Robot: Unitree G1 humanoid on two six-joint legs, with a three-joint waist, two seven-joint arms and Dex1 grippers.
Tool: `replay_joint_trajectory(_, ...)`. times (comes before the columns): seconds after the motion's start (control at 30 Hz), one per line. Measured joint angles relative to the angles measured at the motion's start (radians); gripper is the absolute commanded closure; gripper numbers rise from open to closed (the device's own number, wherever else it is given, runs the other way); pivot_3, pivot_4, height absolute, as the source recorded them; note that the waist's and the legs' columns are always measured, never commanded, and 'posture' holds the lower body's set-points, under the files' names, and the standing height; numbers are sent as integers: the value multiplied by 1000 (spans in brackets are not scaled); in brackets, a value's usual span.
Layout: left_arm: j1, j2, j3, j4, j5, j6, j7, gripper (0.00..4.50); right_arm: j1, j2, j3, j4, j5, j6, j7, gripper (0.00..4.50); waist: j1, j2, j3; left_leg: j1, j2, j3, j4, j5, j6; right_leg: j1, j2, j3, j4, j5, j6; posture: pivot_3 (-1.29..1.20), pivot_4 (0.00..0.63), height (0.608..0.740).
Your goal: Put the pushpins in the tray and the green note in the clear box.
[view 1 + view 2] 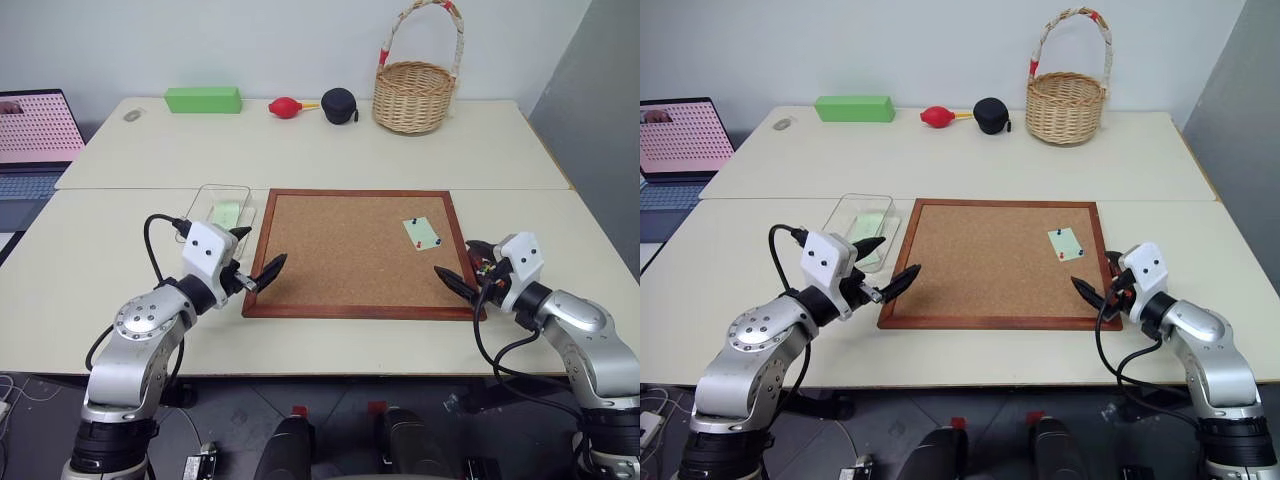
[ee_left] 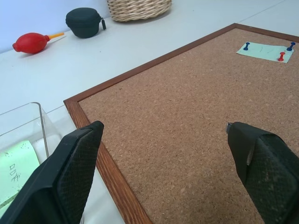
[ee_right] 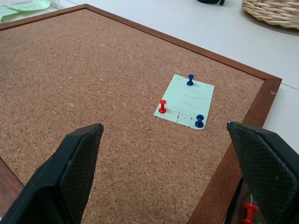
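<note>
Both arms reach forward over the near table edge, angled inward. At seven o'clock the left gripper (image 1: 256,273) hovers roughly level above the near-left corner of the corkboard (image 1: 340,250), fingers spread apart and empty. At four o'clock the right gripper (image 1: 468,283) tilts slightly down over the near-right corner, fingers also apart, holding nothing. Just beside it, off the board's right edge, sits the tray (image 1: 481,258), largely hidden by the gripper. Farther in, at two o'clock on the cork, the green note (image 3: 185,101) lies pinned by three pushpins (image 3: 162,106), one red and two blue. At ten o'clock the clear box (image 1: 222,208) sits just beside the board's left edge, with another green slip inside. Beyond, at twelve to one o'clock, stands a wicker basket (image 1: 414,95).
</note>
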Motion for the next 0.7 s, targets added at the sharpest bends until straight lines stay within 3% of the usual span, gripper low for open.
replay_joint_trajectory(0.4, -20, 0, 2, 0, -1, 21, 5, 30, 3, 0, 0, 0, -3, -15, 13, 0, 0, 0, 0, 0, 0, 0, 0, 0, 0, 0, 0, 0, 0, 0, 0, 0, 150, 740)
replay_joint_trajectory(0.67, -55, 9, 0, 1, -80, 84, -50, 30, 2, 1, 9, -2, -6, -12, 9, 0, 1, 0, 0, 0, 0, 0, 0, 0, 0, 0, 0, 0, 0, 0, 0, 0, 150, 740)
replay_joint_trajectory(0.7, -65, 9, -3, 2, -84, 84, -64, 316, 2, 2, 10, -4, -6, -10, 9, 0, 1, 0, 0, 0, 0, 0, 0, 0, 0, 0, 0, 0, 0, 0, 0, 0, 150, 740)
